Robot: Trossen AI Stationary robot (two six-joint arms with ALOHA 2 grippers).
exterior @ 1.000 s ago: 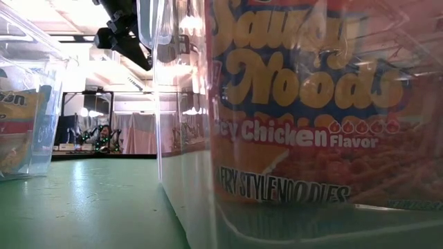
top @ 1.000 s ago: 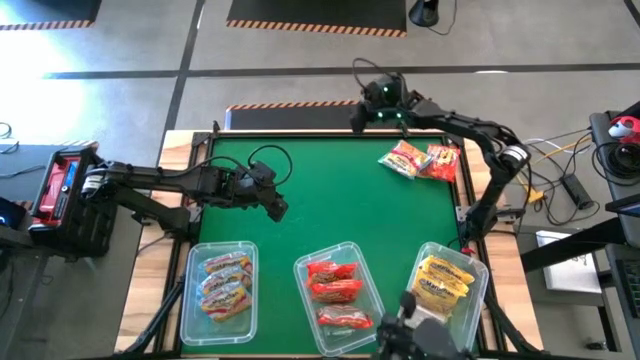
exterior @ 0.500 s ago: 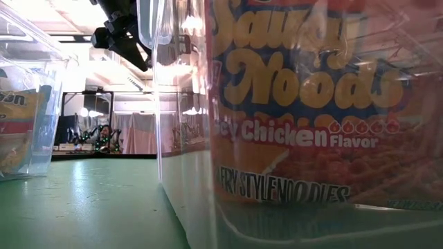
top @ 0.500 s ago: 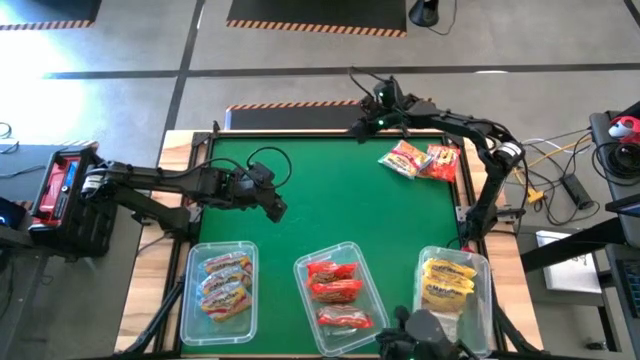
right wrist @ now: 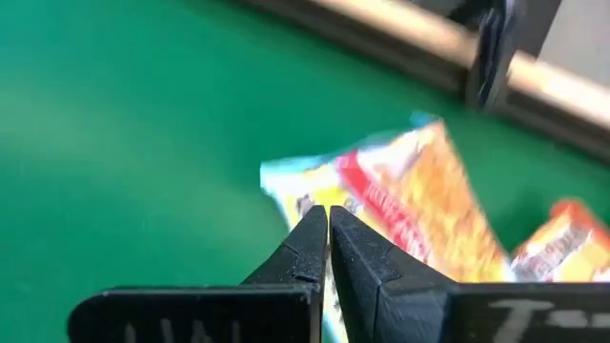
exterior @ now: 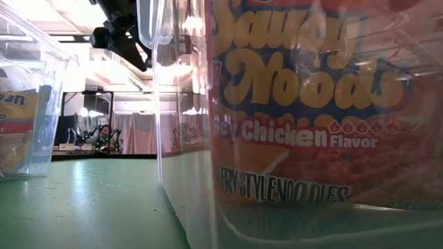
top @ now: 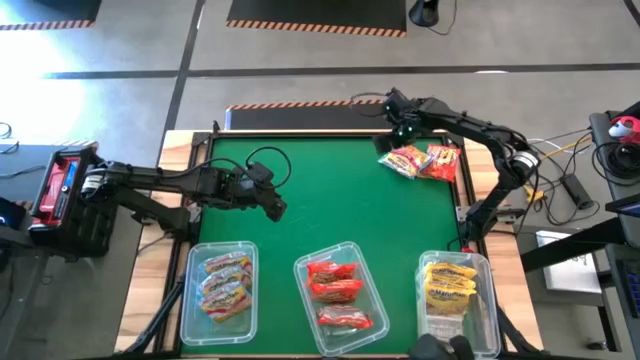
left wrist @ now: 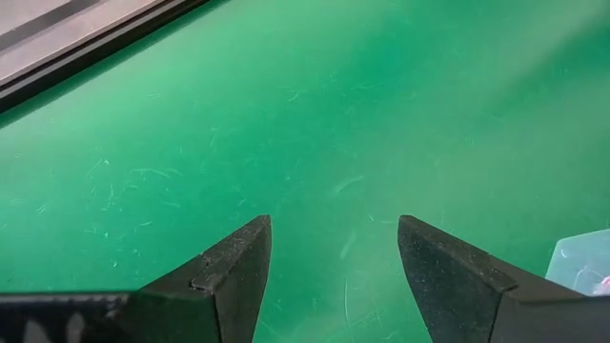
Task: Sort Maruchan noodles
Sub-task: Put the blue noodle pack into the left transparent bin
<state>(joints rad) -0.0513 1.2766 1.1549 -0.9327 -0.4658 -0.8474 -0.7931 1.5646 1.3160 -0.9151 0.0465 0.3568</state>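
Two loose noodle packets lie flat on the green mat near the far right corner: an orange-pink one (top: 405,158) (right wrist: 410,205) and a redder one (top: 443,162) (right wrist: 562,252) beside it. My right gripper (top: 400,125) (right wrist: 327,217) is shut and hovers just beyond the orange-pink packet's far-left end. My left gripper (top: 276,206) (left wrist: 334,257) is open over bare mat at the table's left middle. Other packets lie sorted in three clear bins along the near edge.
Three clear bins stand along the near edge: the left bin (top: 190,300) holds orange-pink packets, the middle bin (top: 375,285) (exterior: 180,180) red ones, the right bin (top: 485,300) yellow ones. Open green mat (top: 340,190) lies between the arms. The table's far rail (right wrist: 400,38) runs just behind the loose packets.
My right gripper has swung from beyond the table's far edge toward the right and the near side, ending close to the orange-pink loose packet. Its fingers stay shut.
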